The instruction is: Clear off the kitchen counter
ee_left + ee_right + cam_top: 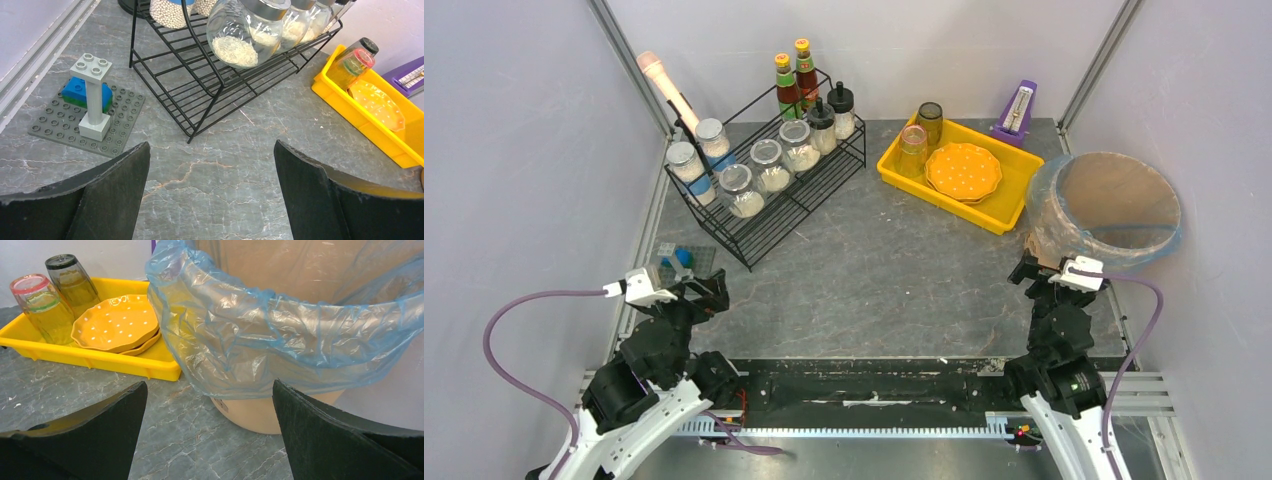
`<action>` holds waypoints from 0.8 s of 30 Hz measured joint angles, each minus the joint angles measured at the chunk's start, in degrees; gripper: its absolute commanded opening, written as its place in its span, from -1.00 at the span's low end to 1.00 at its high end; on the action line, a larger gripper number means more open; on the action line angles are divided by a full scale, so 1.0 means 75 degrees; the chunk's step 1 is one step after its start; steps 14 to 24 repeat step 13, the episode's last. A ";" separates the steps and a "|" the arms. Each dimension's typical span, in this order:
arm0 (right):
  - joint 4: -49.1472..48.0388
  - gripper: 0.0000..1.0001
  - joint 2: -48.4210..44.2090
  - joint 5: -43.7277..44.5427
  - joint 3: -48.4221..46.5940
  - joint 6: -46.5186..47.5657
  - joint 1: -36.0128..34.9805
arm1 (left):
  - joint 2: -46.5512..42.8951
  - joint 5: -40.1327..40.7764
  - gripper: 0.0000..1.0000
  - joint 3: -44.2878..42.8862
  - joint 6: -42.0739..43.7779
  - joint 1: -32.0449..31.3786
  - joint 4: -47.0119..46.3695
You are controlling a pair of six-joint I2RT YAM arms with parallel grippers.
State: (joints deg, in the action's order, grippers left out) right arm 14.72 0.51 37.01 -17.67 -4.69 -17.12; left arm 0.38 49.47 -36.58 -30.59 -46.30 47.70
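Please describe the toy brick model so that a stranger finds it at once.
Start at the black wire rack of glass jars on the dark-grey stone-look counter. Left of its near corner lies a flat grey studded baseplate. On it stand a pale grey brick pillar and a blue-and-green brick, the only toy bricks here.

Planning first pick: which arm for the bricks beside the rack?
Left. The left tool, open, points toward the rack, with the bricks off to the left of its view; the right tool, open too, faces the bin on the counter's other side.
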 measured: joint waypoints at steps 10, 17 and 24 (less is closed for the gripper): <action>-0.0052 0.96 -0.0012 0.0216 0.0175 0.0064 -0.0347 | -0.0003 0.0195 0.96 0.0009 -0.0192 0.0000 0.0029; -0.0058 0.96 -0.0012 0.0265 0.0207 0.0082 -0.0446 | -0.0003 0.0198 0.96 0.0017 -0.0207 0.0000 0.0029; -0.0058 0.96 -0.0012 0.0265 0.0207 0.0082 -0.0446 | -0.0003 0.0198 0.96 0.0017 -0.0207 0.0000 0.0029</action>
